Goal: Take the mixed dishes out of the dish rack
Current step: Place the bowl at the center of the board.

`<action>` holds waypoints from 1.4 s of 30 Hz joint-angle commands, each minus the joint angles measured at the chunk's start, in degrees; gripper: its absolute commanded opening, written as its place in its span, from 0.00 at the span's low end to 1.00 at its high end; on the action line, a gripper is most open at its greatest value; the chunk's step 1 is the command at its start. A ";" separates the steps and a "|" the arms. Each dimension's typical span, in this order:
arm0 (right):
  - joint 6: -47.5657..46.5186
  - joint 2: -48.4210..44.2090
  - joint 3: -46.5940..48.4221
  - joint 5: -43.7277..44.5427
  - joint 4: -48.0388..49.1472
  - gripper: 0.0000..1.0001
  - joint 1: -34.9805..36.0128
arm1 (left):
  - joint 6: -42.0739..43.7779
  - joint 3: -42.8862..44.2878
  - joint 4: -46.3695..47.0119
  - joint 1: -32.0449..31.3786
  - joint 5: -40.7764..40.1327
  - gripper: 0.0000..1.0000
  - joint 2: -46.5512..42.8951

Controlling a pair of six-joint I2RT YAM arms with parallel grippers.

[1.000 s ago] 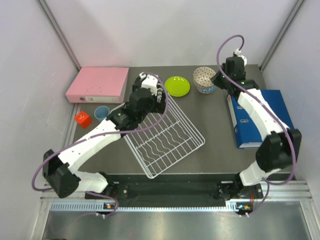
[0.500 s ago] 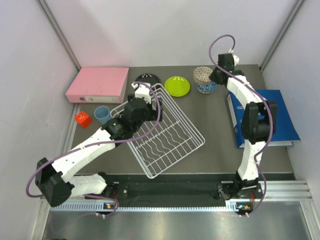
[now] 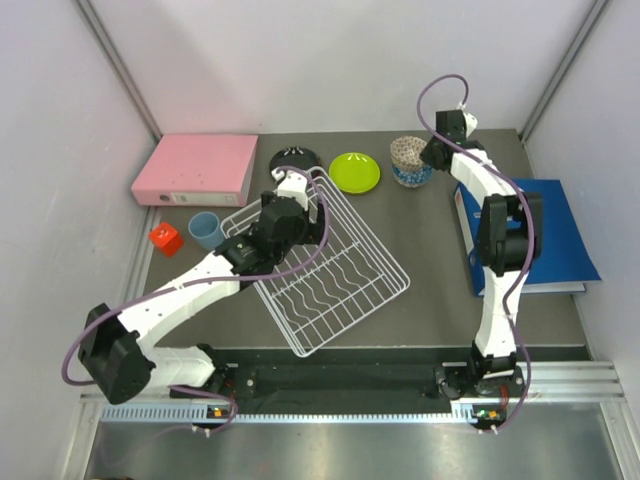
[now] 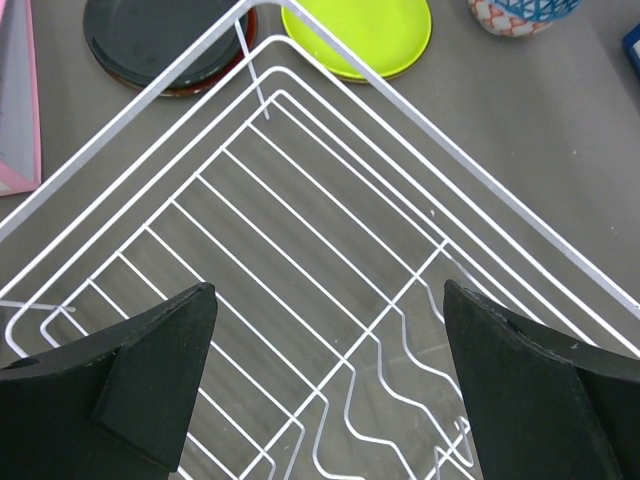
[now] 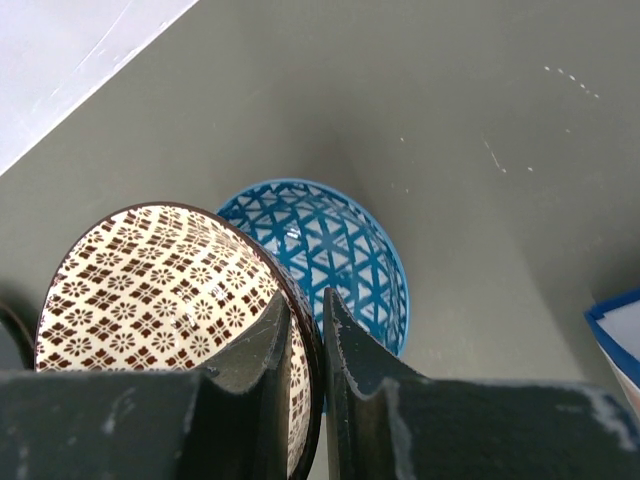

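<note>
The left gripper (image 4: 330, 385) hangs with fingers spread wide over the far corner of the dish rack (image 3: 340, 275), with only thin rim wires and wavy dividers beneath it. Just past that corner, the black plate (image 4: 165, 40) and lime green plate (image 4: 360, 30) lie side by side with a narrow gap between them. The pink binder (image 3: 195, 168), blue cup (image 3: 205, 228) and red cube (image 3: 166, 238) crowd the rack's left side. The right gripper (image 5: 305, 300) pinches the beige bowl (image 5: 150, 300) by its rim, hemmed by the blue bowl (image 5: 330, 245) right beneath it and the blue binder (image 3: 530, 235) nearby. Bare table (image 3: 430, 240) lies between rack and blue binder.
</note>
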 commanded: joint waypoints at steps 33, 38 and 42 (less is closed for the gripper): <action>-3.94 1.15 4.73 3.18 1.63 0.40 -1.27 | -0.85 2.16 1.23 0.64 1.82 0.99 3.90; -2.19 -3.42 3.23 3.18 3.22 0.42 -1.27 | -0.77 2.24 1.32 0.64 2.00 0.99 3.64; -1.57 -6.24 4.11 1.69 1.73 0.43 -1.27 | -1.12 2.33 1.14 0.72 2.70 0.99 3.81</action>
